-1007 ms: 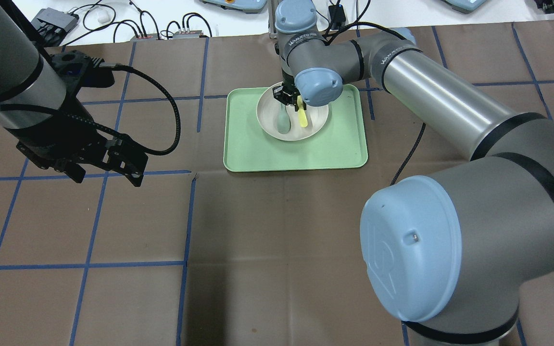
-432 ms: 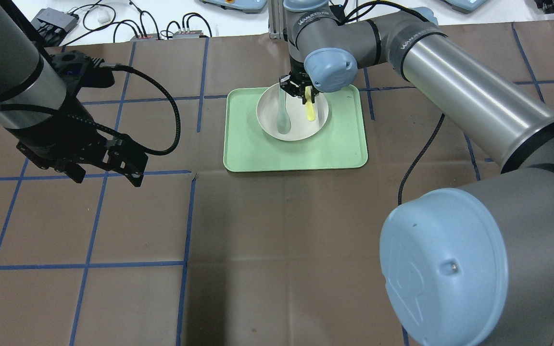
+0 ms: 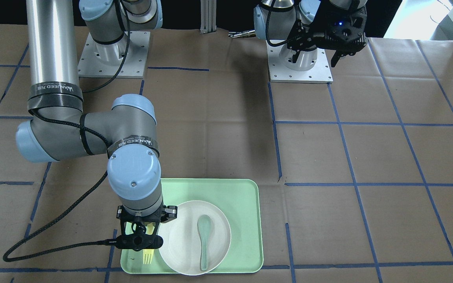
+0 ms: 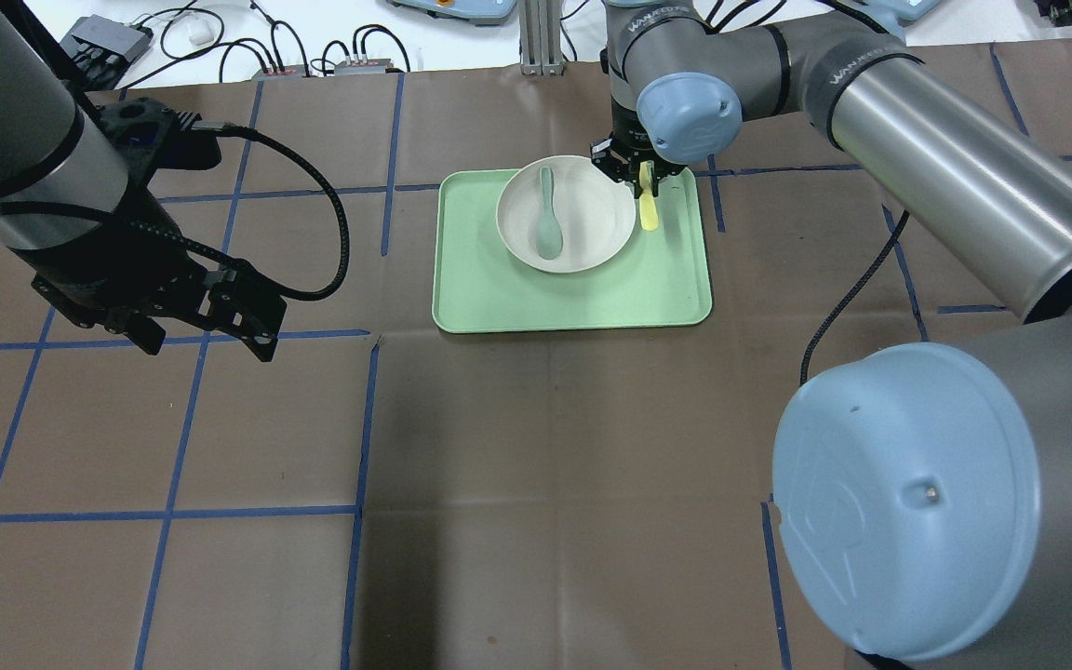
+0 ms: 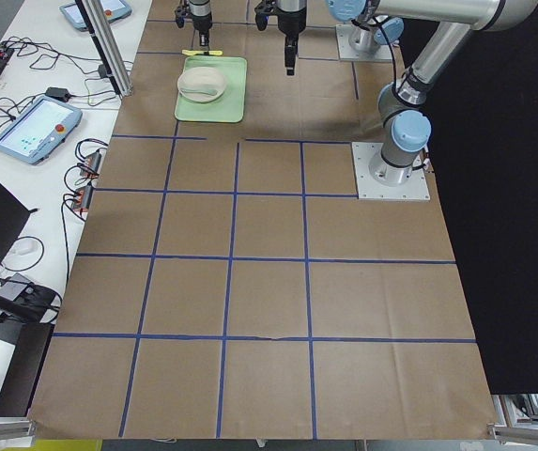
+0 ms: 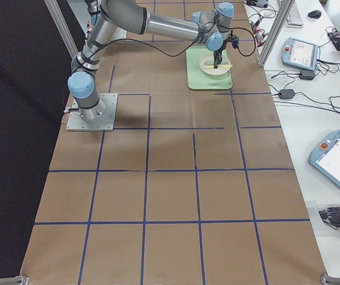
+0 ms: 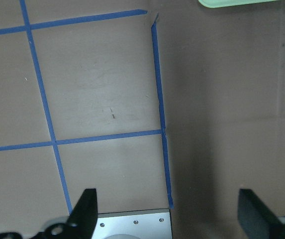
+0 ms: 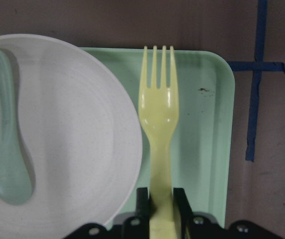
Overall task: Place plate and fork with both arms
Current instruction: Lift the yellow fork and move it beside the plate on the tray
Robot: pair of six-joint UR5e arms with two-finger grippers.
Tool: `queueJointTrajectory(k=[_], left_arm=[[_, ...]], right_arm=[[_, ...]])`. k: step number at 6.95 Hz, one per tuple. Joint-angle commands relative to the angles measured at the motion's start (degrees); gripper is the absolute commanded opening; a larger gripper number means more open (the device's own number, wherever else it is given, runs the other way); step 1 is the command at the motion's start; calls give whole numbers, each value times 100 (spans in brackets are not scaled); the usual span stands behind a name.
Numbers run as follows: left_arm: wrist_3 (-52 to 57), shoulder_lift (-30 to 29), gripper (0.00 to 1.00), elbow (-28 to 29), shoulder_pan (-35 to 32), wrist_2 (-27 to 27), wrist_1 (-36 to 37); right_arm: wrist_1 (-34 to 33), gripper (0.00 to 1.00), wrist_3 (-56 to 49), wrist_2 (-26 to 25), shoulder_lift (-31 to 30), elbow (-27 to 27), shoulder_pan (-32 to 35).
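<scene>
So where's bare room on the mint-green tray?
Bare: the wide band between the round off-white plate and the rectangular mint-green tray's robot-side rim. Crowded: the narrow strip on the plate's right, where the right gripper holds the pale-yellow plastic fork.

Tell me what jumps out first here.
The right tool gripping the yellow fork by its handle, tines out over the green tray beside the plate. A grey-green spoon lies in that plate; the left tool hangs open over the brown table, far left in the overhead view.

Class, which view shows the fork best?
The right wrist-mounted view: the fork fills the frame, tines and handle clear. Overhead and front-facing show a piece below the right pincer; side views, a speck; left wrist, nothing.
</scene>
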Motion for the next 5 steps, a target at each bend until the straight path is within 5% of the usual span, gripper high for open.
queueJointTrajectory(k=[1,5], left_arm=[[0,0,100,0,0,0,-9],[-9,0,100,0,0,0,-9]], right_arm=[[-59,0,-158,73,-25,378,-351],[-938,0,-133,83,168,828,-326]])
